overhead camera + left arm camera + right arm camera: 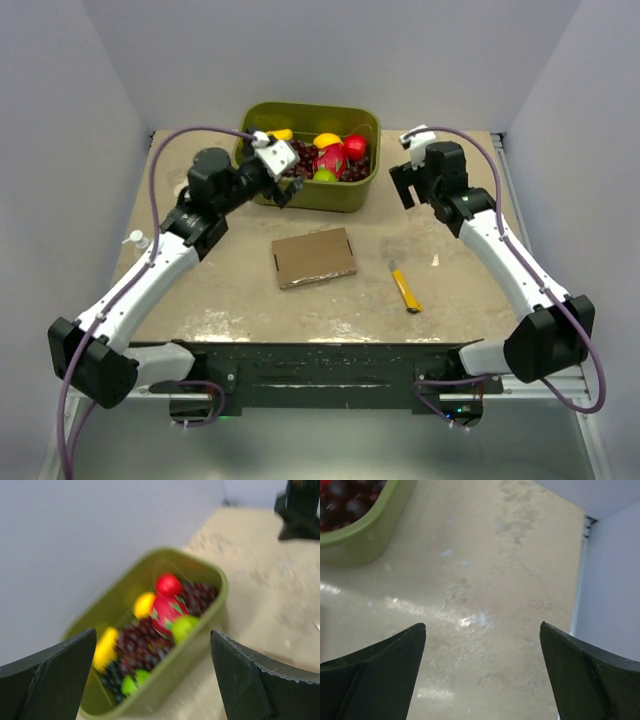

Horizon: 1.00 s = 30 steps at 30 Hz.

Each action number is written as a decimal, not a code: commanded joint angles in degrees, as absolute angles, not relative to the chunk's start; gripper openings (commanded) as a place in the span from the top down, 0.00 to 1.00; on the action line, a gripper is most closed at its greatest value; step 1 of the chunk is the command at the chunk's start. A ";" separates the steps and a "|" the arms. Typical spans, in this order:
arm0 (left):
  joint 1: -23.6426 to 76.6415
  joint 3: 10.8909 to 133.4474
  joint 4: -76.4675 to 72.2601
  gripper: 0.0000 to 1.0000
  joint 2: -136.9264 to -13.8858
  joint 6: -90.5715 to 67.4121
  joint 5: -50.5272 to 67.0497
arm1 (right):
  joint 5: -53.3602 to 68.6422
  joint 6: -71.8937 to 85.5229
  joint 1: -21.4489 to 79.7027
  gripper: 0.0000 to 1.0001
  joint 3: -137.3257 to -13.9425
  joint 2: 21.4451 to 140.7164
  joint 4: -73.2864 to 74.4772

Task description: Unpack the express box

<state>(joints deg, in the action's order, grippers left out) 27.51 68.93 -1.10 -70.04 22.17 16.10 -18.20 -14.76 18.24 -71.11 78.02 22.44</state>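
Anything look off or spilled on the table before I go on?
Nothing stands out. The express box lies flat and closed, only slightly skewed; the yellow cutter lies apart to its right, and the fruit sits inside the green tub.

A robotics lab cell: plain grey panels (60, 150) are walling in a scuffed table (230, 300), robot arms (150, 275) standing bolted at its near edge.

Express box (314, 257): matt brown cardboard. Tub (340, 197): smooth olive-green plastic with a faint sheen. Table (485, 605): mottled beige top, worn, with glossy reflections. Left gripper (152, 675) and right gripper (482, 675): matt black, faintly grained fingers (370, 680).
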 commanded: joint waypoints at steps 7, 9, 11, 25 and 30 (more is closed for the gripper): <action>27.51 54.08 18.38 0.01 -76.64 16.98 25.75 | 17.67 -36.29 25.03 0.01 -64.26 75.06 36.74; 27.51 50.90 15.13 0.00 -74.81 14.60 25.32 | 16.27 -36.47 25.92 0.01 -61.88 74.36 36.56; 27.51 48.52 11.61 0.01 -74.18 11.00 22.96 | 12.33 -35.69 26.37 0.01 -60.39 74.36 35.95; 26.72 57.12 13.09 0.00 -85.77 13.36 18.98 | 10.89 -44.27 32.60 0.14 -54.59 79.10 30.69; 26.46 58.62 12.13 0.00 -90.95 12.83 19.86 | 11.16 -47.20 33.66 0.12 -54.75 84.02 27.78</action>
<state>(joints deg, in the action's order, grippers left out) 26.94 56.10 13.23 -87.99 12.75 18.44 10.26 -42.39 33.01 -54.74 81.52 32.01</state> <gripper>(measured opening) 0.996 0.868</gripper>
